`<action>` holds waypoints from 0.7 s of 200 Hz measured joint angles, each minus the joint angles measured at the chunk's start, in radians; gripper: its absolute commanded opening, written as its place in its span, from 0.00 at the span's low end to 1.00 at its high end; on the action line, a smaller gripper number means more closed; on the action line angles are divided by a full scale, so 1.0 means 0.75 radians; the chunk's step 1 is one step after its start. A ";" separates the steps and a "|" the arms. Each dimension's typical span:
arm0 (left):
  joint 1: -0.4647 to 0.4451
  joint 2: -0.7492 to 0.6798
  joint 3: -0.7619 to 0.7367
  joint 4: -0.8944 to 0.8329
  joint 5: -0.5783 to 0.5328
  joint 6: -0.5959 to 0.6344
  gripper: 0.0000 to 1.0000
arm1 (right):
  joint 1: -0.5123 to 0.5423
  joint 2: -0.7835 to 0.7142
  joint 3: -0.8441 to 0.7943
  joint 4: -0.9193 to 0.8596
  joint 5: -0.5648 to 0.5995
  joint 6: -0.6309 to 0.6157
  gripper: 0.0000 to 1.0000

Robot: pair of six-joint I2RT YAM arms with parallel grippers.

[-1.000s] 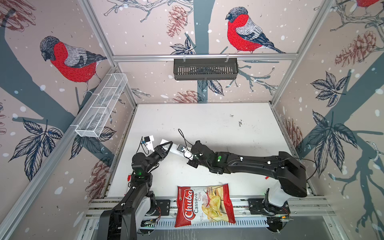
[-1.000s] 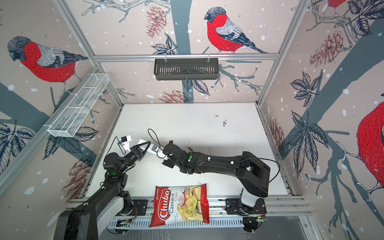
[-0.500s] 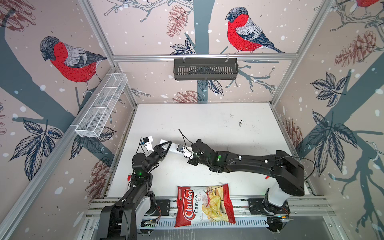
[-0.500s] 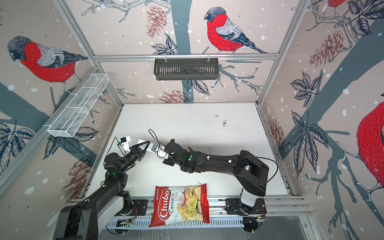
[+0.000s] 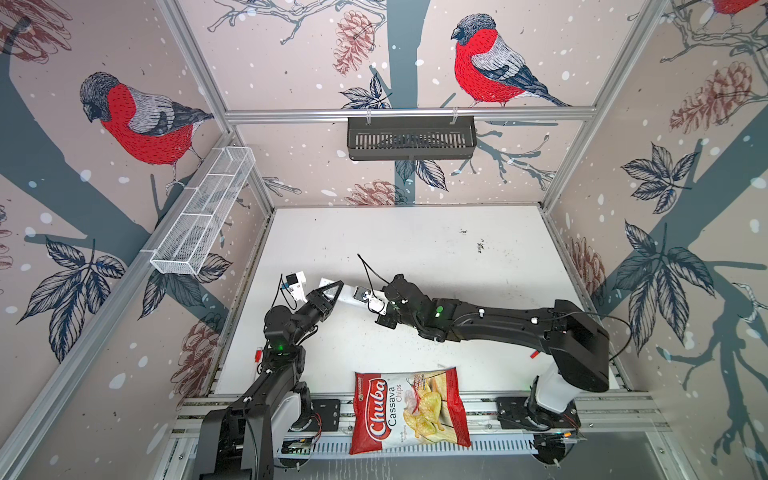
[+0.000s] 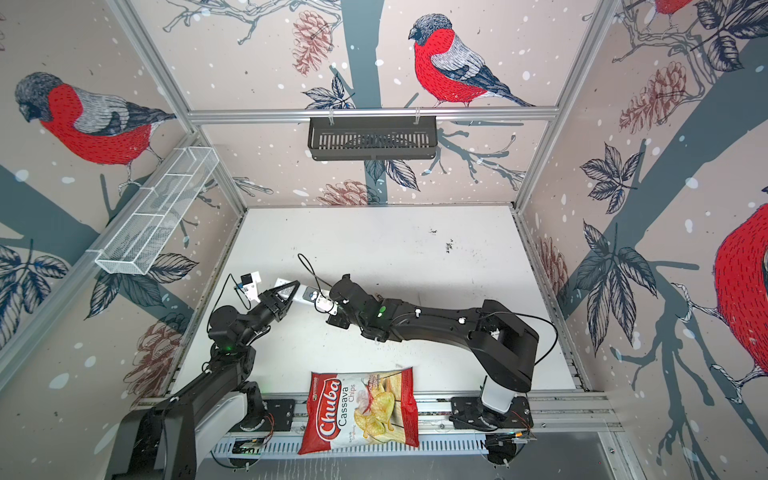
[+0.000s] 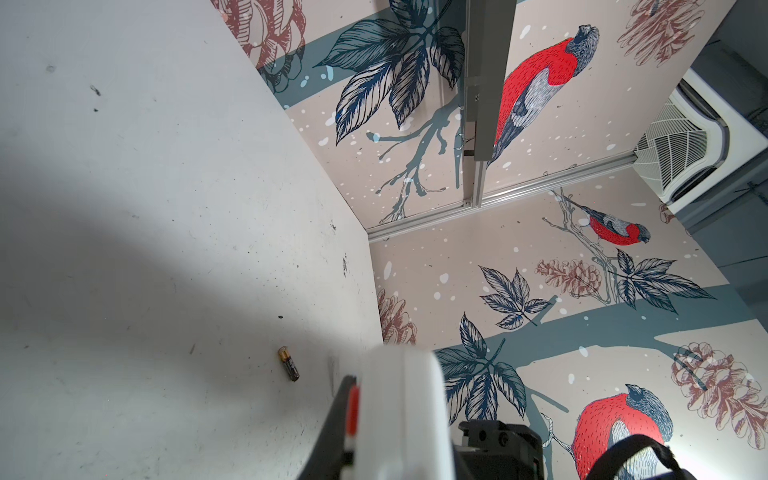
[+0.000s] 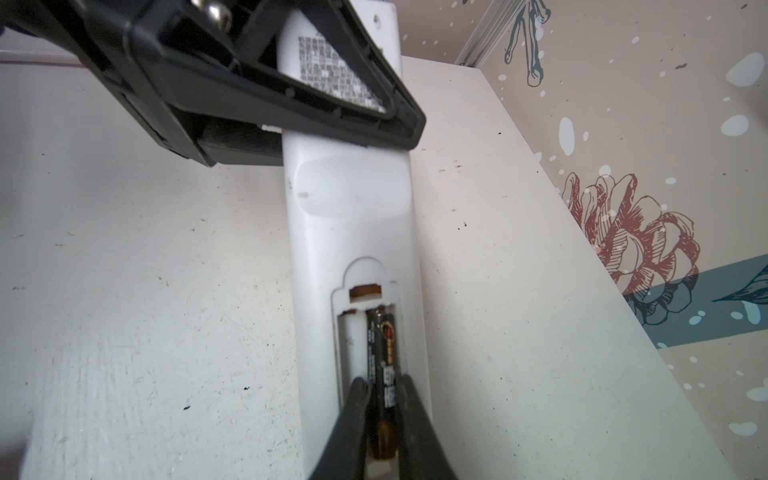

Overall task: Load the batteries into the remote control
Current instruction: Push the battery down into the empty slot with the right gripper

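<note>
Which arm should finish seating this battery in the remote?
Right. The right tool pinches the battery, already lying in the opened remote control. The left tool is clamped on the other end, busy bracing it.

The remote control [image 8: 351,216] I hold is smooth white plastic. The battery [image 8: 384,353] wears a glossy dark wrap; the table [image 8: 124,311] looks matt and scuffed.

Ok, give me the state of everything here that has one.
remote control: clamped in shut left jaws, battery compartment open, one slot empty.
held battery: in the compartment's other slot, right jaws shut on it.
loose battery: lying on the table, untouched.
chips bag: looks unopened, lying flat.
</note>
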 measured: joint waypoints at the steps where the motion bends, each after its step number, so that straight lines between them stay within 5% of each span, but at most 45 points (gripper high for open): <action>1: 0.000 0.000 0.000 0.001 0.000 0.000 0.00 | -0.001 -0.001 0.000 -0.001 -0.001 0.000 0.19; 140: 0.025 0.047 0.003 0.047 0.130 -0.016 0.00 | -0.014 -0.059 0.035 -0.188 -0.135 0.010 0.22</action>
